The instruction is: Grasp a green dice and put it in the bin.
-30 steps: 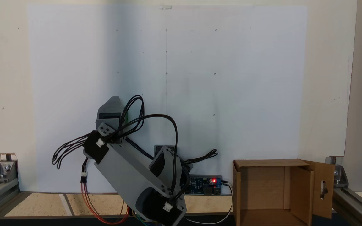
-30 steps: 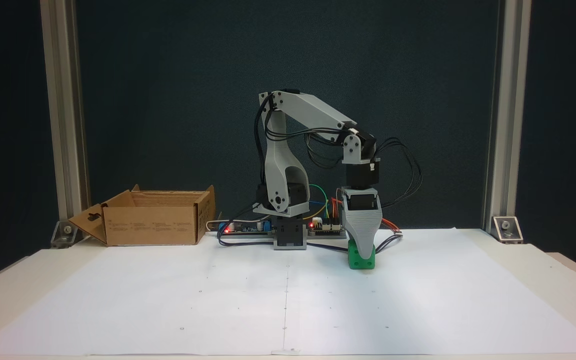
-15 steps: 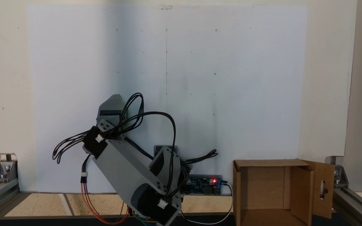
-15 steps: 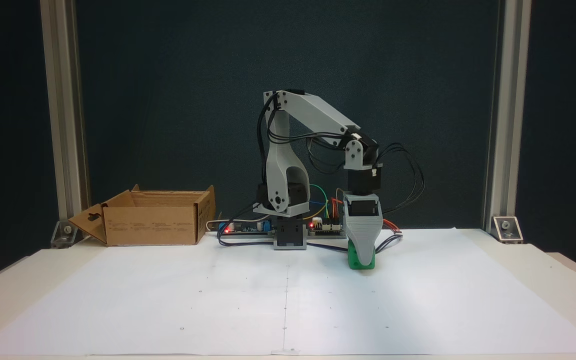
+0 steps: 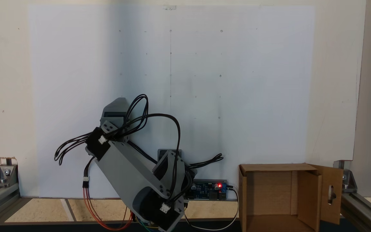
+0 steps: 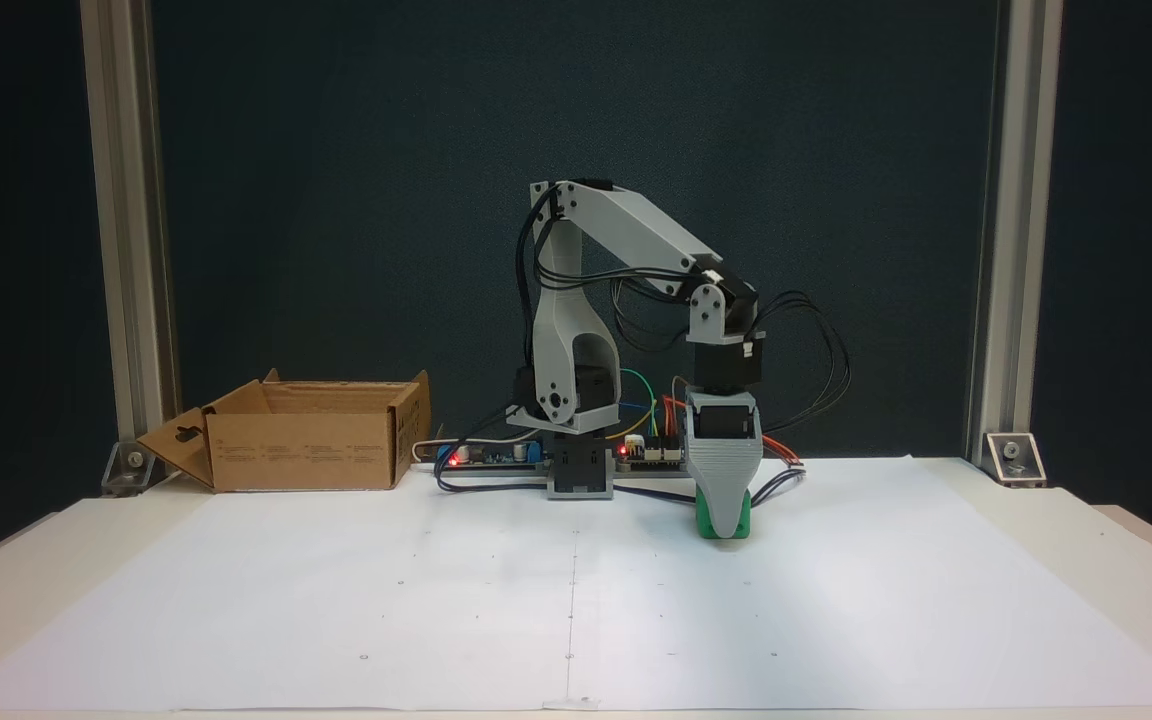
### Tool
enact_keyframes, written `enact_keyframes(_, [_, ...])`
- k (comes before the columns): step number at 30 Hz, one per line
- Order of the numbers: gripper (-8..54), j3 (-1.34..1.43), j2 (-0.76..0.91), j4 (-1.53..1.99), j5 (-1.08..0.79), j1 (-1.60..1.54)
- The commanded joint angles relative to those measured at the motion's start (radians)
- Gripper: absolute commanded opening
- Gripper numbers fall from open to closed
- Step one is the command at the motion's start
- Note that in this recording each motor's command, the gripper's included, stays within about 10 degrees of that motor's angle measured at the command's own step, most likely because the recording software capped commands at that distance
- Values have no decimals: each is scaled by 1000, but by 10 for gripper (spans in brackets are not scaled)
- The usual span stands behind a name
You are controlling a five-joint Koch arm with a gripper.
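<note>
1. White paper sheet covers the table
2. Cardboard bin sits at the sheet's back left, well apart from the gripper
3. Green dice rests on the paper, the gripper's grey finger covering it; whether the claw pinches it I cannot tell

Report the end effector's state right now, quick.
End effector: down over the green dice, front jaw covering most of it. Only one jaw shows, so open or closed cannot be told.

Matt corrugated cardboard bin, seemingly smooth plastic green dice, white paper sheet.
</note>
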Motion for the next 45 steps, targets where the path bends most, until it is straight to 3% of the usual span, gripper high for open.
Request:
enact_keyframes(1, [340, -6, 3, 0, 74, 0])
enact_keyframes(6, [265, 2, 3, 5, 74, 6])
enact_keyframes(9, [153, 9, 3, 12, 74, 17])
enact_keyframes(11, [114, 9, 11, 26, 74, 34])
enact_keyframes(15, [114, 8, 21, 37, 72, 43])
enact_keyframes(23, [114, -202, 253, 391, 71, 92])
enact_keyframes(30, [114, -627, 268, 771, 71, 150])
enact_keyframes(37, [114, -699, 270, 805, 61, 193])
enact_keyframes(45, [114, -716, 166, 667, -225, 675])
